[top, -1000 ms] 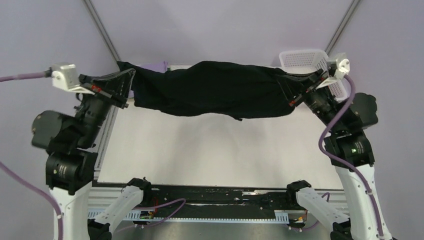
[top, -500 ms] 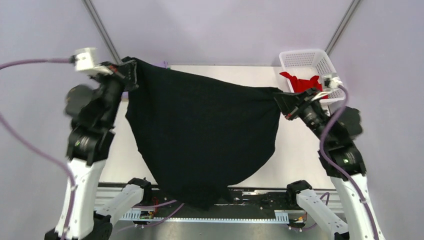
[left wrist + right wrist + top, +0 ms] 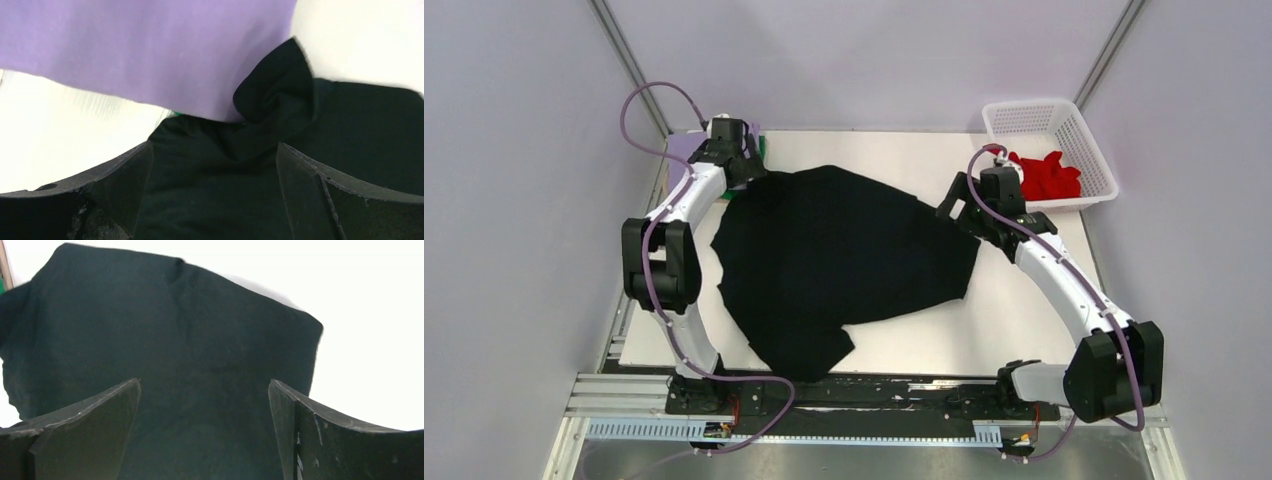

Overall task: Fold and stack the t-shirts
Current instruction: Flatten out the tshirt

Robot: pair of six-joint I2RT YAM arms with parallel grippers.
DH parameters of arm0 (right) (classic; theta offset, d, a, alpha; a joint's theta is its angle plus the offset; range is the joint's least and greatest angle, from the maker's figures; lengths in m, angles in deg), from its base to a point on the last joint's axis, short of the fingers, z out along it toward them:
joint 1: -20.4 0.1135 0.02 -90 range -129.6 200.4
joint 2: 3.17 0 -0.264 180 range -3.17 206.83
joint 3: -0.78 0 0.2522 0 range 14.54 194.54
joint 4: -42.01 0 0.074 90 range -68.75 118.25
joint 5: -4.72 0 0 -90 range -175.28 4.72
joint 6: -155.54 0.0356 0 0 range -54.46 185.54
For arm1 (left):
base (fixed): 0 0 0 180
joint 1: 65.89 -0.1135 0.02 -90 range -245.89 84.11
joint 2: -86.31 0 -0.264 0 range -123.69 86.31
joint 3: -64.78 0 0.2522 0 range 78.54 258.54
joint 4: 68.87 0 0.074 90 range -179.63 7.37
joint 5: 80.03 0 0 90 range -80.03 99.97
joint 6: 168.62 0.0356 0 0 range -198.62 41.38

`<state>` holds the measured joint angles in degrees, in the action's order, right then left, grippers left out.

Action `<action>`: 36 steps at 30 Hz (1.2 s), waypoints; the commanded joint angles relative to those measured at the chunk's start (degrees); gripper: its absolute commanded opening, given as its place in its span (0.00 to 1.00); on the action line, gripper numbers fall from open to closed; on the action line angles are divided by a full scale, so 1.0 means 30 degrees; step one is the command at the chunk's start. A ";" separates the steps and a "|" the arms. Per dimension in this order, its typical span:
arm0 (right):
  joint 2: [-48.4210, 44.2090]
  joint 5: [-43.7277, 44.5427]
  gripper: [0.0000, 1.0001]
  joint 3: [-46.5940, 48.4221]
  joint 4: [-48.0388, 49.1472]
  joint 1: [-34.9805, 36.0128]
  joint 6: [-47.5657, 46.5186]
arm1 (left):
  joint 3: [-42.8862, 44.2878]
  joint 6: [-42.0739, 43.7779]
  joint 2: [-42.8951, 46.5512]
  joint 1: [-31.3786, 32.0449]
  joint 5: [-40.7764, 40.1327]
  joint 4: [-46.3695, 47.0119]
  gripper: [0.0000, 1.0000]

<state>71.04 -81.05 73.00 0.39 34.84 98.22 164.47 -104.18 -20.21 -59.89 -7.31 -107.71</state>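
A moment ago I held the black tee (image 3: 844, 255) stretched in the air, but now it lies spread, slightly skewed, on the table (image 3: 1024, 310), and my left gripper (image 3: 749, 172) and right gripper (image 3: 954, 205) have both let go, jaws apart, so folding can start.

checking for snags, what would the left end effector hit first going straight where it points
Likely the bunched fold of the black t-shirt just ahead of the left end effector, then the lilac t-shirt behind; depth is unclear.

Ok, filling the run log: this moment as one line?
stage: black t-shirt spread on table | left tool: open, at its far-left corner | right tool: open, at its right corner
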 commanded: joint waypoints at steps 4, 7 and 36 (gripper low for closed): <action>-0.1531 0.0575 1.00 -0.0187 0.0158 -0.1809 0.1274 | 0.1100 -0.0504 0.3704 0.0291 0.1681 -0.0293 1.00; -0.1573 -0.1009 1.00 -0.0667 0.0159 -0.2822 0.1219 | -0.0824 -0.0955 0.5810 0.0718 0.3346 -0.0891 1.00; 0.6473 0.4962 0.00 0.3507 -0.8598 0.0829 0.3344 | -1.5966 -0.3950 1.1215 0.2688 0.6253 0.2931 1.00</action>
<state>88.70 -85.70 70.09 -6.89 28.02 104.15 117.04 -115.64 14.11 -51.74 13.74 -101.96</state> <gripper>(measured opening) 0.007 0.998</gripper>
